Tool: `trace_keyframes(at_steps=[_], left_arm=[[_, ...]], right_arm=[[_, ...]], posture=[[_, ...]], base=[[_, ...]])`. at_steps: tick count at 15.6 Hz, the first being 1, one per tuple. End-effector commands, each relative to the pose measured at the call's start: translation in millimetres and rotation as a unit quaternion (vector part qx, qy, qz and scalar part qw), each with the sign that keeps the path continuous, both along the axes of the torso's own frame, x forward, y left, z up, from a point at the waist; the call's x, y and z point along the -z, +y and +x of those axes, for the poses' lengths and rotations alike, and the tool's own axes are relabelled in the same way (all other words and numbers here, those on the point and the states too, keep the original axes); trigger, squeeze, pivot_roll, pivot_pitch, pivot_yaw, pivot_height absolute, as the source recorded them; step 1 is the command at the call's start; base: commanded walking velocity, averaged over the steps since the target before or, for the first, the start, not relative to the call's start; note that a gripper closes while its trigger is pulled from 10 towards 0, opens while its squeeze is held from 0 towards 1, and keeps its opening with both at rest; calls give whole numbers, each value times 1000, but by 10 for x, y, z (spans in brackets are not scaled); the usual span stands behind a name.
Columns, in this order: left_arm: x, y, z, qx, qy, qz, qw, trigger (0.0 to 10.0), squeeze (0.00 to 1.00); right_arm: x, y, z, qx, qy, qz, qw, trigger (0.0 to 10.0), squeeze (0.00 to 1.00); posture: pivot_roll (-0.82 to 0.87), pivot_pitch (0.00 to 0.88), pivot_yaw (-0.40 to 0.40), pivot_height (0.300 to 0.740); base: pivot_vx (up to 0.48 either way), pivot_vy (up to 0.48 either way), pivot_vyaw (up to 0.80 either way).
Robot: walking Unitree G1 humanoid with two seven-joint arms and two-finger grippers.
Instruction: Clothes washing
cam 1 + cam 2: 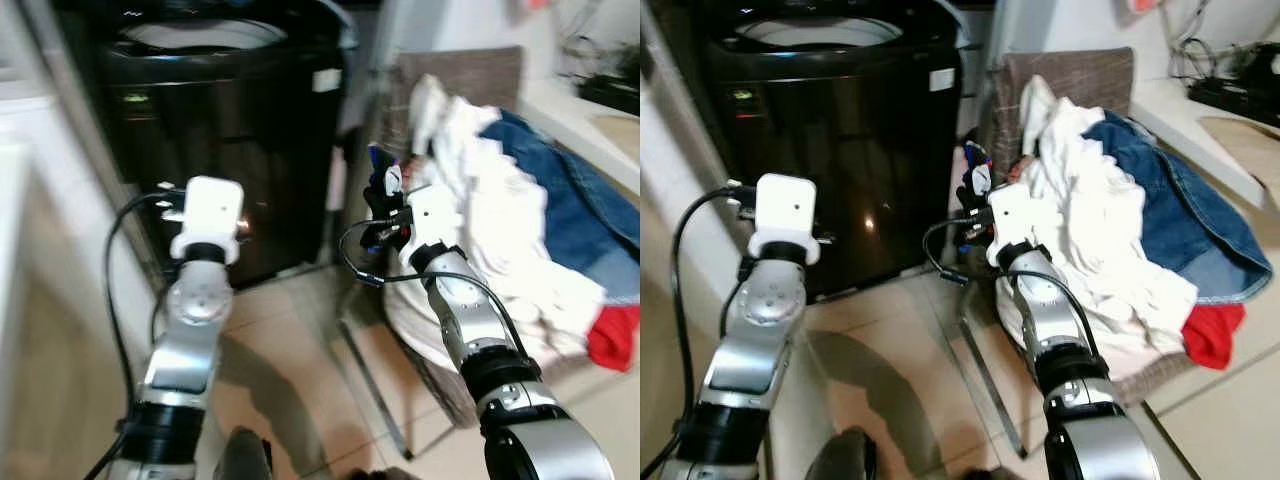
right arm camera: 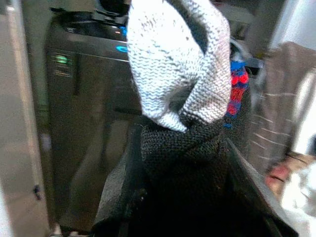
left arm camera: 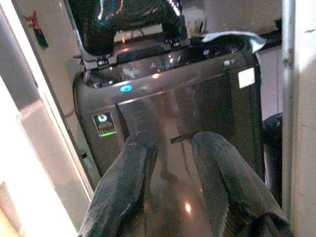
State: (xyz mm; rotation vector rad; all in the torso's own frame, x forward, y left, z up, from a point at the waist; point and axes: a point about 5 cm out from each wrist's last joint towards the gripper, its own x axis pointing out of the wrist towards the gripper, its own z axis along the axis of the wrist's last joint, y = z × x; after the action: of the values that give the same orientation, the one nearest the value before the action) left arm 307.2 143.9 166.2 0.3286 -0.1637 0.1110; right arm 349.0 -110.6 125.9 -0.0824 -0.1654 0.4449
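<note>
While the right hand (image 1: 975, 205) pinches a knitted grey-and-black sock (image 2: 180, 84) just left of the clothes pile, loading looks barely underway. Most laundry, a white garment (image 1: 1090, 240), blue denim (image 1: 1185, 210) and something red (image 1: 1212, 335), sits heaped in the chair (image 1: 1080, 75) at right. At far left the black washing machine (image 1: 840, 130) stands open-topped; its drum contents cannot be seen. The left hand (image 3: 173, 187), fingers spread and holding nothing, faces the machine's front.

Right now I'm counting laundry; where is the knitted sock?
The sock is clamped in the right pincer, between the washing machine and the clothes pile.
</note>
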Motion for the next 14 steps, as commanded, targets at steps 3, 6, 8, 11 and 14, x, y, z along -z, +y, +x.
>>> trace_keyframes(at_steps=[3,6,8,11,14], left_arm=[[-32,-4,86,-18,0,8,1000,10000,0],[-3,43,73,-42,3,16,999,10000,0],[6,52,60,-44,3,29,999,10000,0],[-39,64,38,-44,-14,15,999,10000,0],[-33,65,52,-33,-8,-3,999,10000,0]], right_arm=[[-176,3,104,-1,-15,-13,1000,0,0],[-162,-24,160,9,5,-35,999,0,0],[-200,1,145,-1,-10,-31,999,0,0],[-239,47,179,-4,-12,-45,999,0,0],[-328,54,239,22,-16,-29,999,0,0]], posture=[[55,0,-54,740],[67,0,-61,740],[75,0,-66,740],[78,0,-69,740],[72,0,-65,740]], base=[[417,-95,558],[0,0,0],[0,0,350],[275,-84,531],[435,0,175]])
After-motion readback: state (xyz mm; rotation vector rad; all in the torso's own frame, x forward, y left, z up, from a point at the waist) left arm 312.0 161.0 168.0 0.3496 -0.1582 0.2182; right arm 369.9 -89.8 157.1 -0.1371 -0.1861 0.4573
